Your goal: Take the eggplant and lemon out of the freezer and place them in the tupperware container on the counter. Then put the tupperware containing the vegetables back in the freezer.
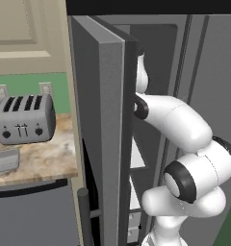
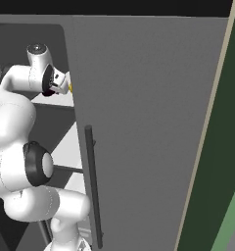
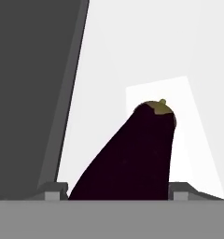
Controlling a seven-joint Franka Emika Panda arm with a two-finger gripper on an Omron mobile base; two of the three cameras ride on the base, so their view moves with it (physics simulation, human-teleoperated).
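The hand view shows the eggplant [image 3: 128,156] lying on a white freezer shelf [image 3: 109,70] between the jaws, which stand apart on either side. The left base view shows the toaster [image 1: 25,118] and tupperware container [image 1: 4,161] on the surface [image 1: 45,156], beside the freezer's open door [image 1: 105,134].

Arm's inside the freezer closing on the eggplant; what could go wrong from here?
The eggplant lies between the fingertips lengthwise; its tapered, rounded body could squirt out as the jaws close. The open freezer door stands close beside the arm, so pulling back may clip its edge. The base views hide the grasp, so a slip could go unnoticed.
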